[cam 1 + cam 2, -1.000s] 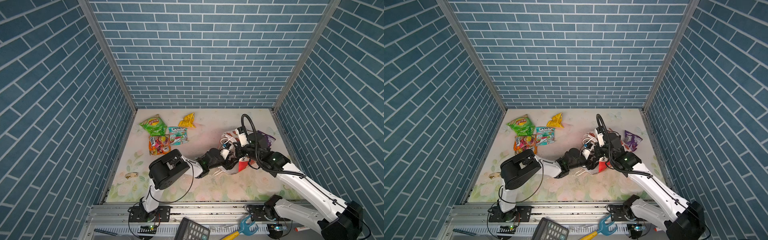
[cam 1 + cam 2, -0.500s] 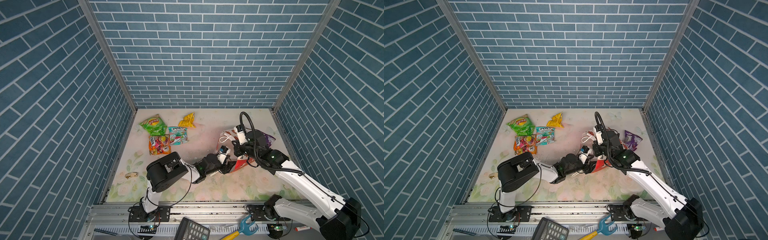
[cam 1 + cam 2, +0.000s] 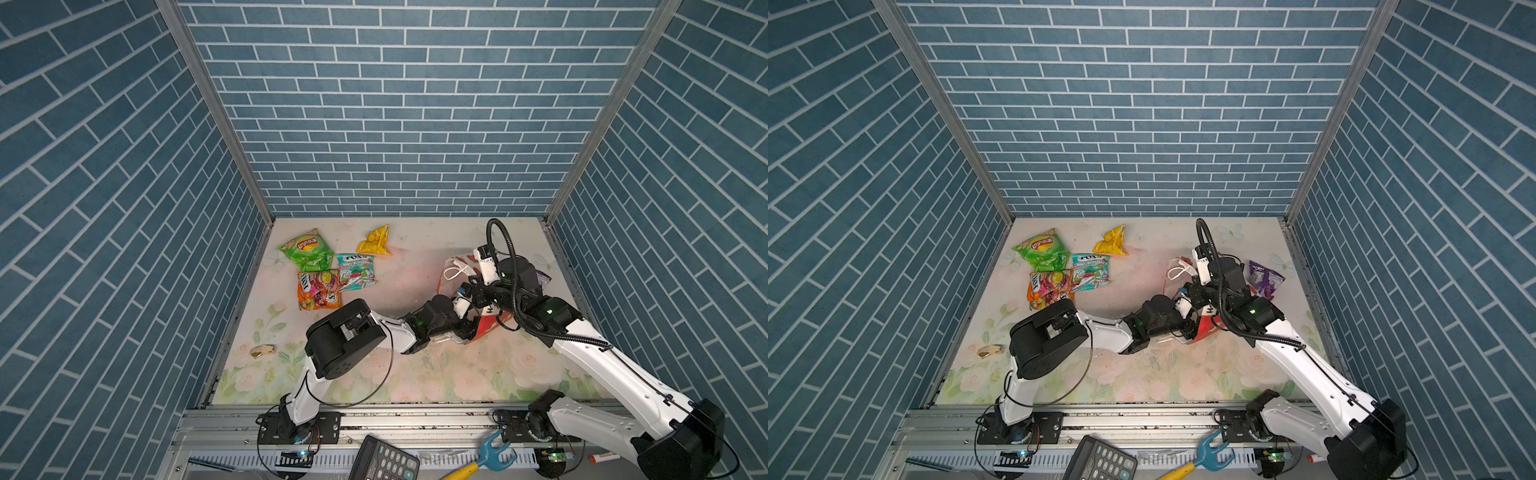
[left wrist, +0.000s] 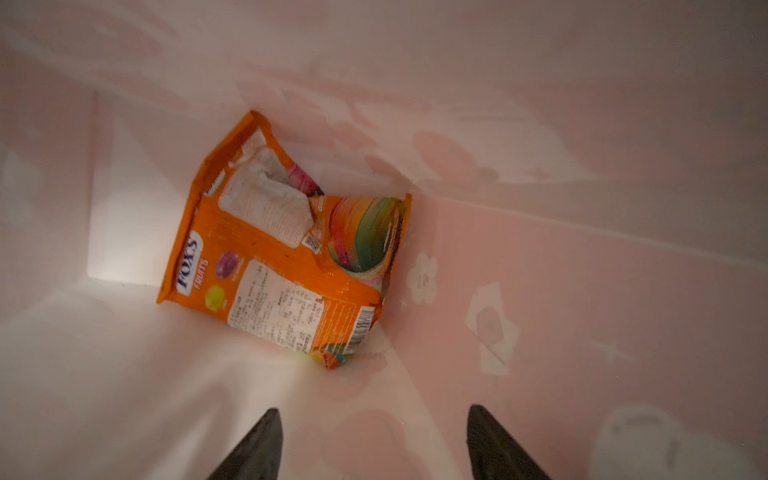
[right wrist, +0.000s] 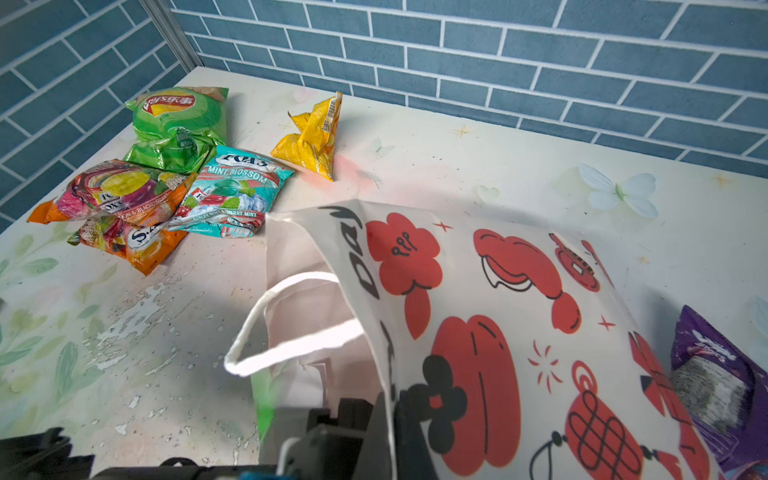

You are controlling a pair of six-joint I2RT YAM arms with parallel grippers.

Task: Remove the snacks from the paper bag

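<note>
The paper bag (image 3: 451, 272) lies on its side at the right of the table, mouth towards the left arm. My right gripper (image 5: 392, 415) is shut on the bag's rim, holding the mouth up. Inside the bag (image 4: 582, 249), my left gripper (image 4: 372, 409) is open and empty; in both top views the bag hides it. An orange Fox's packet (image 4: 282, 249) lies ahead of its fingertips at the bag's bottom. Out on the table are a green Lay's packet (image 3: 306, 249), a yellow one (image 3: 375, 242), a teal one (image 3: 355, 272), an orange one (image 3: 318, 289) and a purple one (image 3: 1264, 279).
Blue brick walls close the table on three sides. A small gold object (image 3: 262, 351) lies near the left wall. A calculator (image 3: 382, 459) and a blue and yellow tool (image 3: 486, 455) rest on the front rail below the table edge.
My left gripper has pushed further into the bag and its jaws stand wider. The right gripper has stayed shut on the rim and shifted a little with the bag.
</note>
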